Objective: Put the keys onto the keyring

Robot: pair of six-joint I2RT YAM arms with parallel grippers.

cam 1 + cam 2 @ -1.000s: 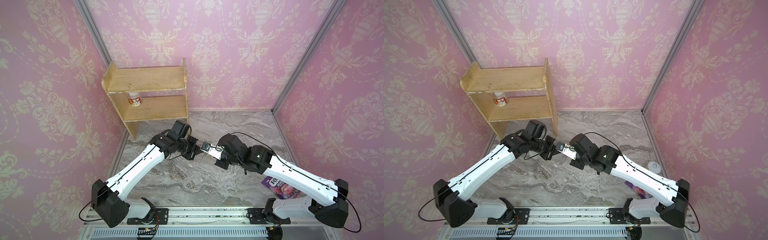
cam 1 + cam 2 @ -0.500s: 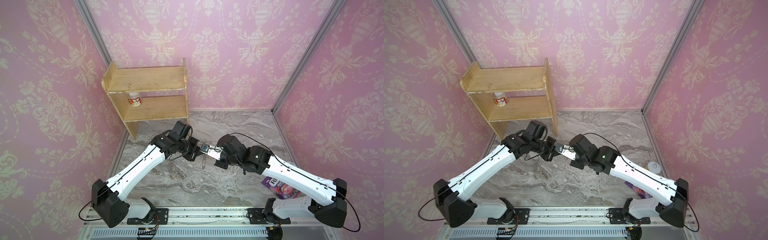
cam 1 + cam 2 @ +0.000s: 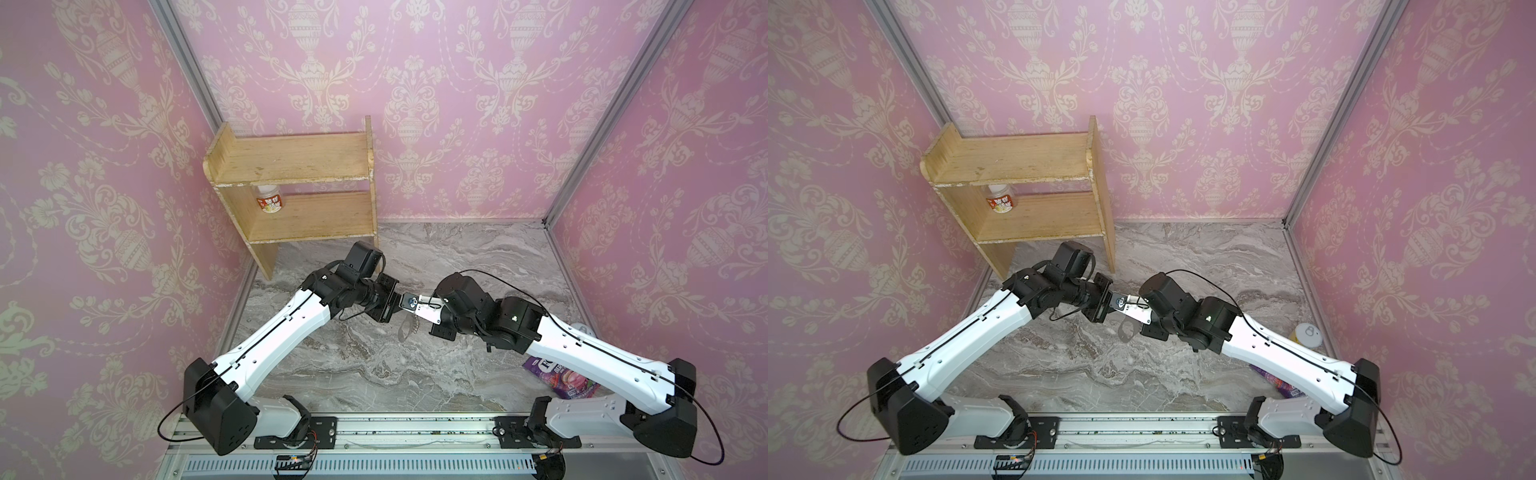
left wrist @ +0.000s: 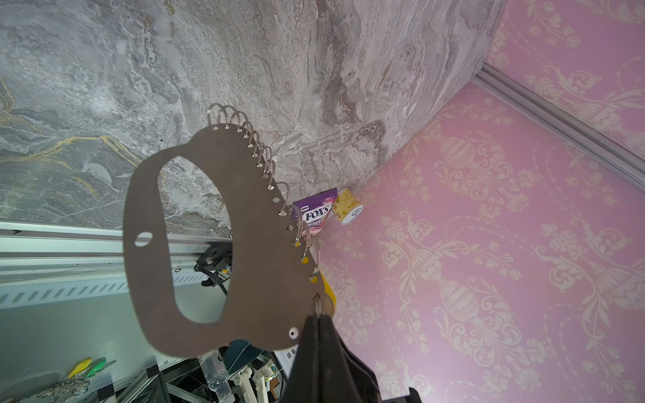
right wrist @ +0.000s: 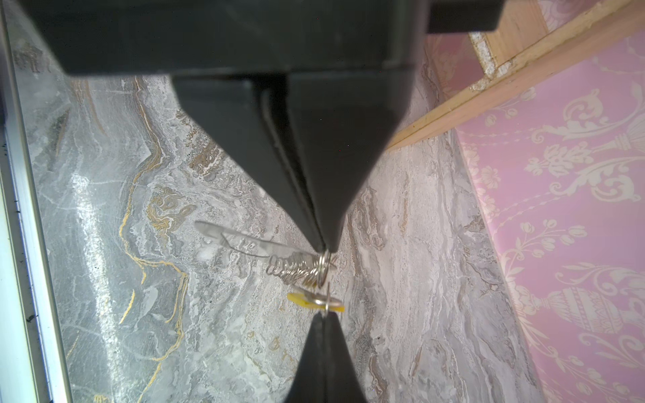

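Keyring (image 3: 405,330): grey plate, centre frame in a top view, hanging clear of the surface (image 3: 374,365) from my left end effector (image 5: 324,248), clamped on its end ring. Keys (image 5: 300,300): yellow tag just beside that ring, pinched in my right end effector (image 4: 318,315), tips opposed.

Both arms stretch inward, elbows low, wrists level; left end effector (image 3: 398,306) and right end effector (image 3: 420,310) pinched tight, tips almost meeting mid-air

The keys (image 4: 328,291) are mostly hidden behind the keyring (image 4: 261,261), perhaps hanging from a ring.
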